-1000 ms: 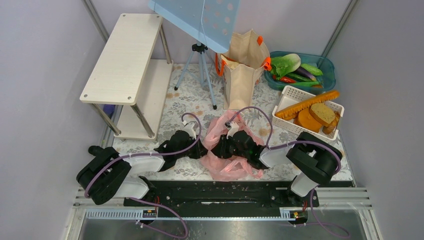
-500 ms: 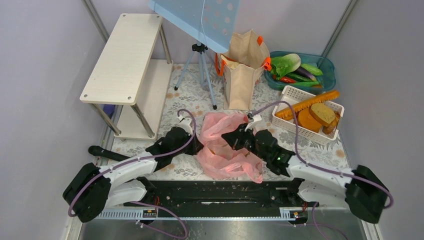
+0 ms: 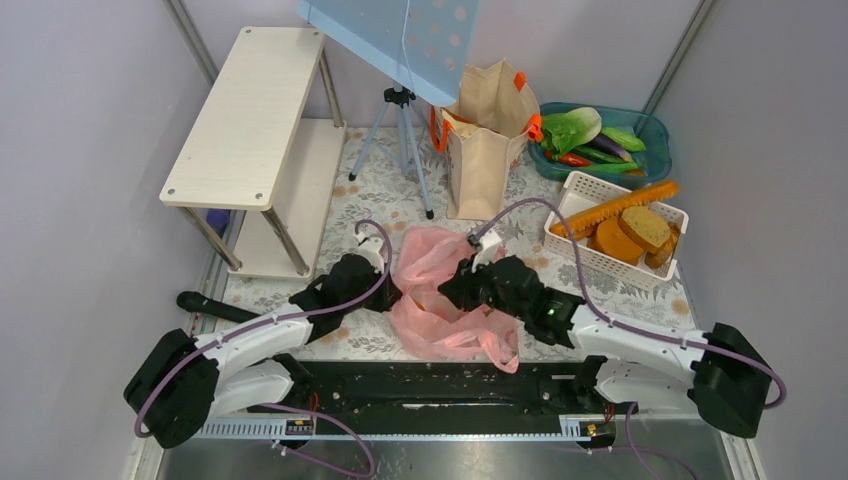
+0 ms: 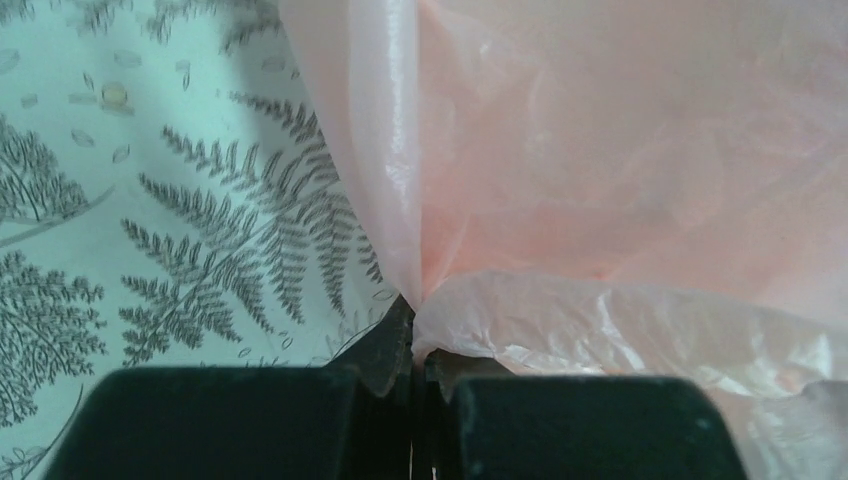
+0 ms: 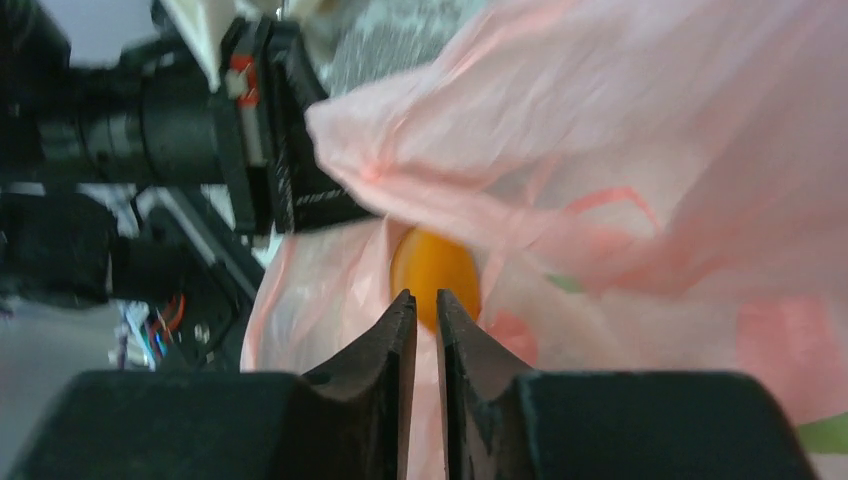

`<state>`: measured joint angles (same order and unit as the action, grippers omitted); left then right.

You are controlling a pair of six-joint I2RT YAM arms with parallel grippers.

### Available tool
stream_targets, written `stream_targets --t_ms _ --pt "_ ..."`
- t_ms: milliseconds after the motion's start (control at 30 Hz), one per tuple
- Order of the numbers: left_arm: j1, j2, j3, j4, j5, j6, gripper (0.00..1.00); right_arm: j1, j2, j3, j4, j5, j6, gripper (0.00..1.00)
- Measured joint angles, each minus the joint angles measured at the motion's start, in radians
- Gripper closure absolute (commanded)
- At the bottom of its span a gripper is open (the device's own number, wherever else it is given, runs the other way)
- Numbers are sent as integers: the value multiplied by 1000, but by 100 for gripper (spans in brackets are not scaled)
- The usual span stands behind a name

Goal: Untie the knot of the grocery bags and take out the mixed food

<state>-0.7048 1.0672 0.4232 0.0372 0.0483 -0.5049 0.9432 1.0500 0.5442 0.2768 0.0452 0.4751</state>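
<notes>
Near the middle of the patterned worktop (image 3: 370, 190), just ahead of the two arm bases, the pink grocery bag (image 3: 440, 300) lay crumpled between the arms. The left pincer (image 3: 383, 292) met the bag's left edge; its wrist view showed the two black fingers (image 4: 385, 352) pressed together with a fold of pink film (image 4: 560, 200) pinched between their tips, the fern-printed worktop cover (image 4: 150, 230) lying to the left of it. The right pincer (image 3: 452, 290) sat over the bag's upper middle. In its own view the fingers (image 5: 385, 345) stood almost together, a narrow slit between the tips, and it could not be told for sure whether any film was caught in that slit. Just beyond those tips an orange round piece of the mixed food (image 5: 435, 275) showed through the translucent plastic, with a green bit (image 5: 565, 285) and reddish patches further right inside the bag. The left arm's black body (image 5: 200, 130) filled the upper left of that view, close beside a raised pink fold.

Behind the bag stood the beige tote (image 3: 487, 140) with orange handles. To its right were a teal tub (image 3: 655, 150) of vegetables and a white basket (image 3: 580, 190) holding bread pieces. A white shelf unit (image 3: 245, 115) and a small tripod (image 3: 402, 135) stood at the back left.
</notes>
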Motion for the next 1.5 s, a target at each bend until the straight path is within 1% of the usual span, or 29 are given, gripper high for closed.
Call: stream_targets --t_ms 67,200,400,533,733,1000,1100,1200,1300,1500 --pt "0 18 -29 19 -1 -1 100 39 43 0 -10 -16 -16 76" --pt "0 44 -86 53 -3 -4 100 93 152 2 -2 -36 -13 66" --pt "0 47 -131 124 -4 -8 100 96 355 30 24 -19 33 55" --pt "0 46 -146 155 -3 -8 100 96 410 45 36 -9 59 48" --pt "0 44 -157 177 -4 -8 100 96 425 97 71 -21 64 38" --pt "0 39 -157 186 -4 -11 100 101 469 100 95 -89 65 37" --pt "0 38 -157 190 -3 -11 100 104 480 84 110 -89 80 27" --pt "0 34 -158 190 -3 -11 100 104 472 60 121 -89 106 22" --pt "0 33 -158 191 -3 -11 100 103 438 58 96 -79 129 22" --pt "0 33 -158 195 -3 -11 100 59 362 58 70 -38 178 28"
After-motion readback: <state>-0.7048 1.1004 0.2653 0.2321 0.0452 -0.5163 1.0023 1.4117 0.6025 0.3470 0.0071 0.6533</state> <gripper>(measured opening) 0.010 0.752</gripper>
